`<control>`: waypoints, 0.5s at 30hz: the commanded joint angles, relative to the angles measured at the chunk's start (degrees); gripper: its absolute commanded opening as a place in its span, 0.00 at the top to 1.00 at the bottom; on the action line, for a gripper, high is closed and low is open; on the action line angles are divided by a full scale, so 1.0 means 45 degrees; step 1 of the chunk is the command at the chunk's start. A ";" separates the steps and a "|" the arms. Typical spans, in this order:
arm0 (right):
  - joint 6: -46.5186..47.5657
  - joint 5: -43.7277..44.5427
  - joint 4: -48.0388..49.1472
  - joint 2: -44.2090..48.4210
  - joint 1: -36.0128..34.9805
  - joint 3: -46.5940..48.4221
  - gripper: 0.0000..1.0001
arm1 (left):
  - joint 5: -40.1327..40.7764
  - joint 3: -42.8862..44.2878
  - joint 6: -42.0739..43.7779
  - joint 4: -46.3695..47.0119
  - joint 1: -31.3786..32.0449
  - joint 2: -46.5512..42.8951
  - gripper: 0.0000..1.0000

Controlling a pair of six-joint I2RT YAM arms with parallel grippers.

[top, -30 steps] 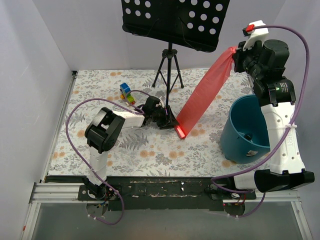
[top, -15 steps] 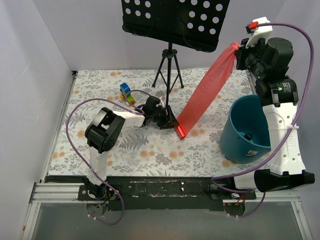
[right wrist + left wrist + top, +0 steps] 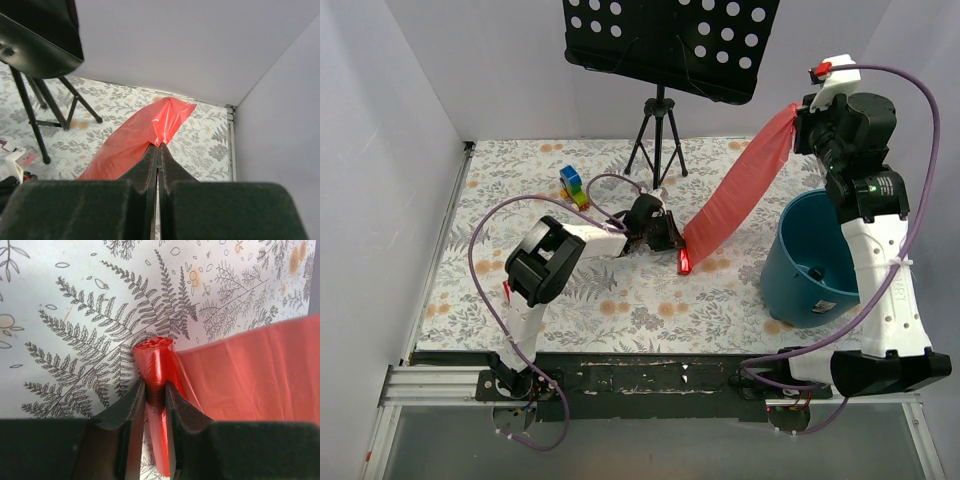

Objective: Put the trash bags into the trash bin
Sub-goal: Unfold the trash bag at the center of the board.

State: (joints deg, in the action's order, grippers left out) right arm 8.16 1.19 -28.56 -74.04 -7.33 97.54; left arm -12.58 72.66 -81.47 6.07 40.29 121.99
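While the right arm stands raised high above the trash bin (image 3: 798, 285), the right gripper (image 3: 798, 115) pinches the top corner of the trash bag (image 3: 740, 195), fingers pressed together. Left of the bin, the left gripper (image 3: 155, 390) reaches low over the table (image 3: 520, 190), jaws clamping the bag's rolled end. The right arm hides part of the bin's rim.

The desk (image 3: 520, 180) carries a pale covering printed with grey ferns and small orange flowers; it lies flat and reaches the walls on three sides. Left wall (image 3: 380, 150), back wall (image 3: 510, 80) and right wall (image 3: 932, 30) are plain white panels, evenly lit, with soft shadows. A black perforated music stand (image 3: 670, 35) on a black tripod (image 3: 658, 140) stands at the rear centre. A worn metal rail (image 3: 650, 385) runs along the near edge, with grey floor (image 3: 650, 445) below.
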 commanded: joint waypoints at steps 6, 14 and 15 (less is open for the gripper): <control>0.1133 0.2160 0.0897 0.1647 0.0282 -0.2140 0.76 | 0.3012 -0.1987 0.3298 -0.4590 0.0070 0.1392 1.00; 0.1252 -0.4826 0.0682 0.2079 0.0185 -0.2712 0.23 | 0.0590 -0.3176 0.6653 -0.3810 -0.1179 -0.4367 1.00; 0.1272 -0.5454 0.0682 0.1885 0.0184 -0.2459 0.17 | 0.0782 -0.3391 0.7027 -0.3809 -0.1277 -0.5323 1.00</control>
State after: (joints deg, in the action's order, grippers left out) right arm 13.52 -5.28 -27.70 -65.63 -6.13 84.09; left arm -11.38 62.19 -63.92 1.08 37.28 108.66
